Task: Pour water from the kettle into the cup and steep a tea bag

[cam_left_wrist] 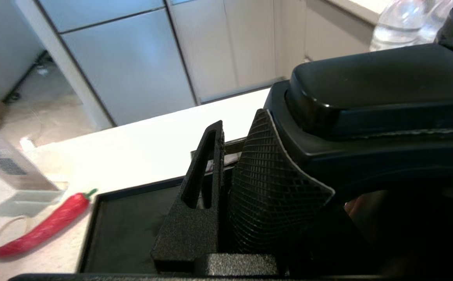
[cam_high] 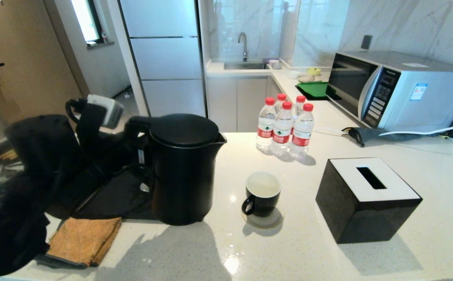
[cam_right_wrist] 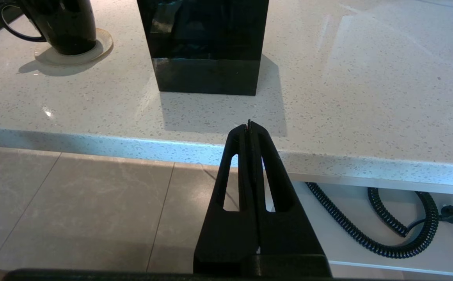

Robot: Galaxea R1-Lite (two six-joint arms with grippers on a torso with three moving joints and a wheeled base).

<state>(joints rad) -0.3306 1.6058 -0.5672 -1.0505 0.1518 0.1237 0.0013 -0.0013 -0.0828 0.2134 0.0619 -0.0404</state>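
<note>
Above the white counter (cam_high: 425,183) is one lifted kettle (cam_high: 183,171), with one cup (cam_high: 262,194) at its 3 o'clock, empty. Five bottles (cam_high: 285,127) stand at the cup's 12 o'clock. The left gripper (cam_left_wrist: 230,187) squeezes the kettle's handle (cam_left_wrist: 382,97). The right gripper (cam_right_wrist: 249,128) is pressed together, holding nothing, near the counter edge.
</note>
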